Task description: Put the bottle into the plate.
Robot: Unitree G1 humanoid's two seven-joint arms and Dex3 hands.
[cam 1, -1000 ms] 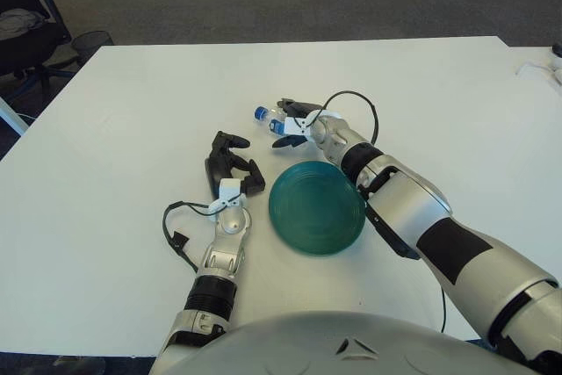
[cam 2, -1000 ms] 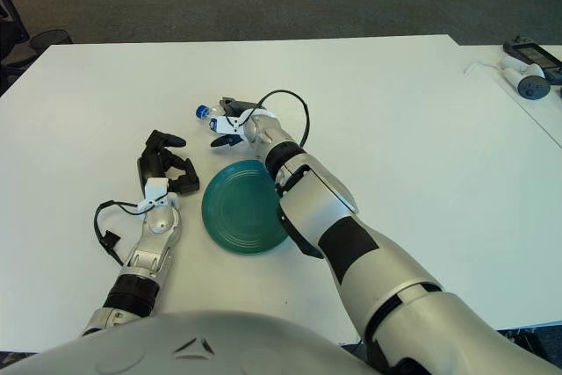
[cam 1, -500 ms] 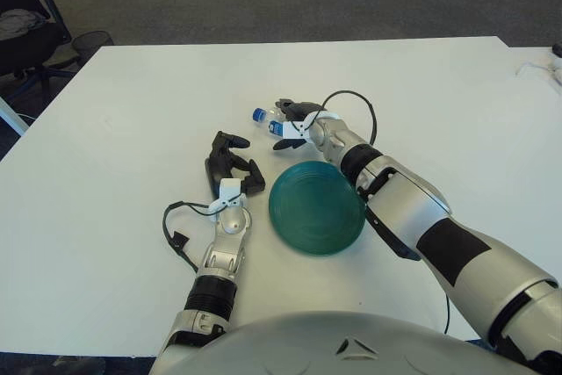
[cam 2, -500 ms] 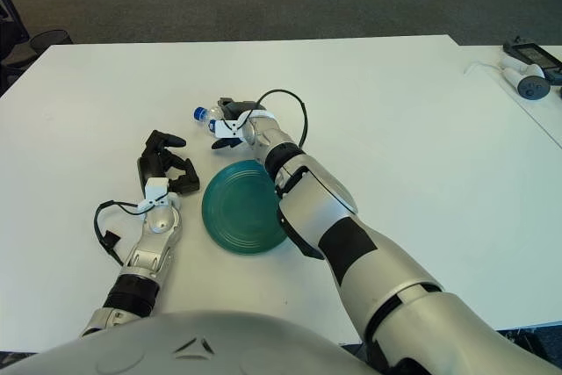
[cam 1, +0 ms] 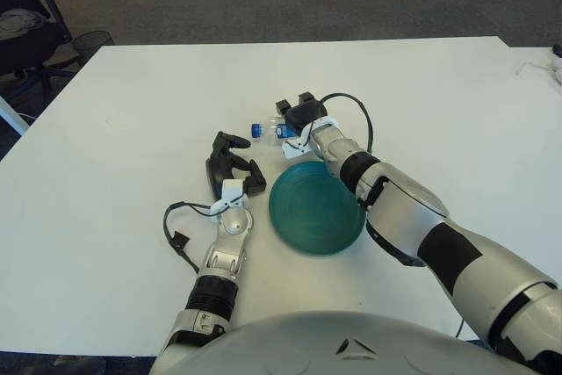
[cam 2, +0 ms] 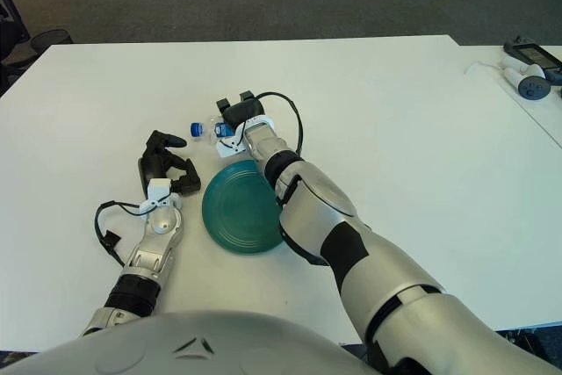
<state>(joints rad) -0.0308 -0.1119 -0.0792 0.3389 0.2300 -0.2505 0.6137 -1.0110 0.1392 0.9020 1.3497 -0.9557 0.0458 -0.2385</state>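
Left eye view: clear plastic bottle (cam 1: 268, 129) (blue-capped) under right hand (cam 1: 299, 117).

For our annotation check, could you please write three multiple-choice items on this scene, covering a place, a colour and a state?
1. Where is the bottle?
A. in the plate
B. on the table beyond the plate
C. off the table

2. What colour is the plate?
A. teal
B. red
C. white

3. What state is the bottle in?
A. standing upright
B. lying on its side
C. stacked on the plate

Answers:
1 B, it shows on the white table just past the plate's far rim, at the right hand.
2 A, its surface is teal.
3 B, its blue cap points sideways toward the robot's left.
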